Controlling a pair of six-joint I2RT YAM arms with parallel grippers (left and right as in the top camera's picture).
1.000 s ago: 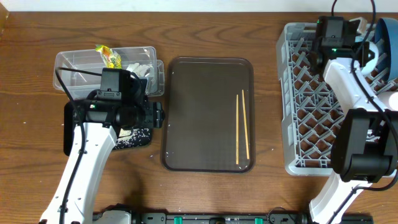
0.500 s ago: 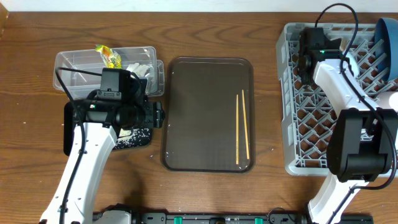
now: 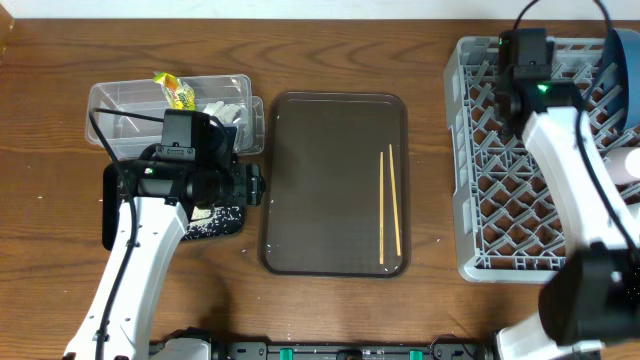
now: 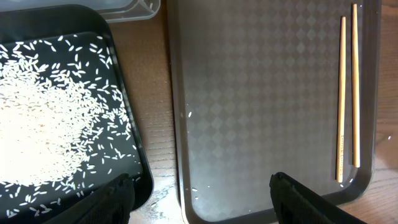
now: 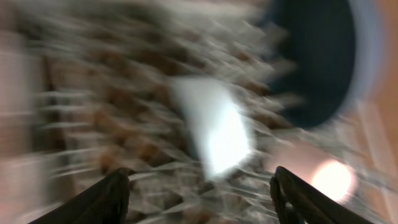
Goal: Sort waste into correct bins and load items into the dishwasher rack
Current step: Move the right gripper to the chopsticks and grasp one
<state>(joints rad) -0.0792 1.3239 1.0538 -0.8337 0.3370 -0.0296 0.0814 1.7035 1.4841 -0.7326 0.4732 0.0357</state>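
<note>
My left pincer (image 4: 202, 202), released and empty, hangs over the left edge of the brown serving tray (image 4: 249, 93) at mid-desk, where the chopsticks (image 4: 341, 93) lie. Rice (image 4: 43, 118) covers the black tray (image 4: 134, 134) to its left. My right pincer (image 5: 199, 199), also released, hovers over the dishwasher rack (image 3: 462, 170) at the right edge, with the blue plate (image 3: 625, 60) in the rack's far corner.

Heavily smeared throughout. Grey lattice of the dishwasher rack (image 5: 106, 118) across most of the frame, with a dark blue plate (image 5: 311, 56) at upper right. At centre, a bright pale shape (image 5: 217, 130), too blurred to identify; at lower right, a pinkish glow (image 5: 333, 177). Dark fingers (image 5: 102, 200) spread wide at the bottom corners, nothing between.
</note>
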